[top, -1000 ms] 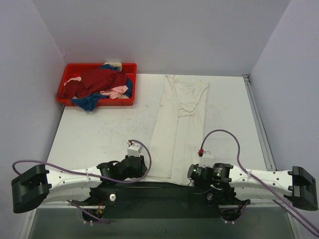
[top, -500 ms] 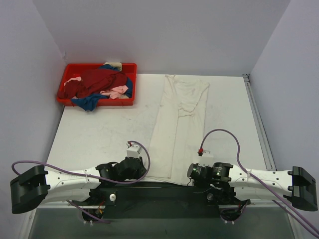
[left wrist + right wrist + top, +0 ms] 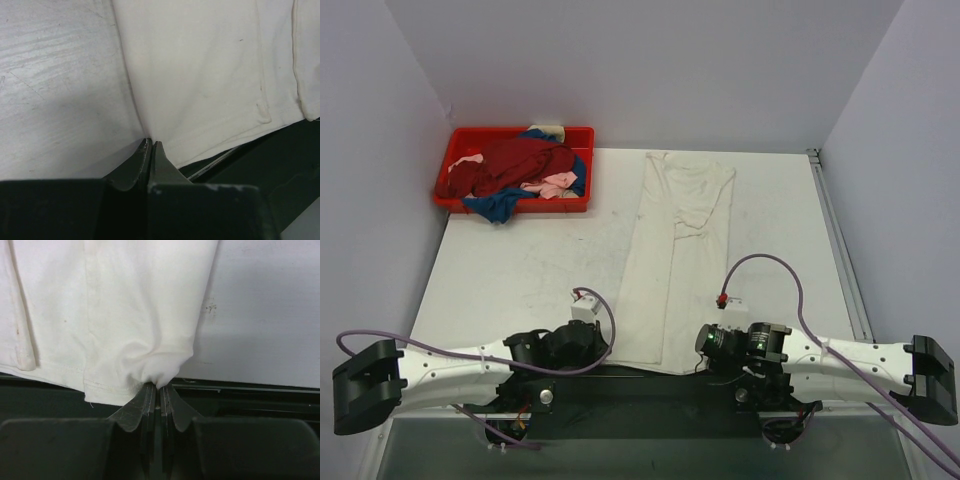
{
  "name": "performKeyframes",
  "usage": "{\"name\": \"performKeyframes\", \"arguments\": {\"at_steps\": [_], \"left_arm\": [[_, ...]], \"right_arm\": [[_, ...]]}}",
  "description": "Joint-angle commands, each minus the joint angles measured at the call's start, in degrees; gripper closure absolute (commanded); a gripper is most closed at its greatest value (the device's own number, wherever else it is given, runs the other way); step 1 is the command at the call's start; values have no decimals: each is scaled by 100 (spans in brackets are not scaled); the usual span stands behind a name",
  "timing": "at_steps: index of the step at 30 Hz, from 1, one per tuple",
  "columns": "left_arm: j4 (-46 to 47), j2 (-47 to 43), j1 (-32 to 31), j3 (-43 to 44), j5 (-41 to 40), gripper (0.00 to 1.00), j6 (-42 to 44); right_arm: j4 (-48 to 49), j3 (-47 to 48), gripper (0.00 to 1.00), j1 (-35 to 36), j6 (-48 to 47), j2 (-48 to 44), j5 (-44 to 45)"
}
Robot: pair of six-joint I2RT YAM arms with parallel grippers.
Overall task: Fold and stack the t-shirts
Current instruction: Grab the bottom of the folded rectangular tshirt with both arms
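The table in front of me is white and scuffed, with grey streaks and scratches across its middle, and a metal rail runs along its right edge. Two things lie directly on it. A cream-white shirt — folded lengthwise into a long narrow strip — stretches from near the far edge down to the near one, where its hem overlaps the dark border. A red tray sits in the far left corner, well apart from the shirt.
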Motion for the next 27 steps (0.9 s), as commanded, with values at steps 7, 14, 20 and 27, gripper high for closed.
{"name": "performKeyframes", "arguments": {"at_steps": [7, 14, 20, 27], "left_arm": [[-510, -917, -114, -19, 215, 100, -98], [79, -304, -88, 559, -22, 100, 252], [588, 470, 421, 1123, 161, 100, 736], [1150, 1173, 1018, 1677, 601, 100, 1202]], "right_arm": [[-797, 567, 100, 298, 63, -152, 361], [-868, 928, 100, -78, -472, -205, 977], [-649, 1262, 100, -878, -1437, -135, 1267], [97, 1499, 100, -1879, -2457, 173, 1145]]}}
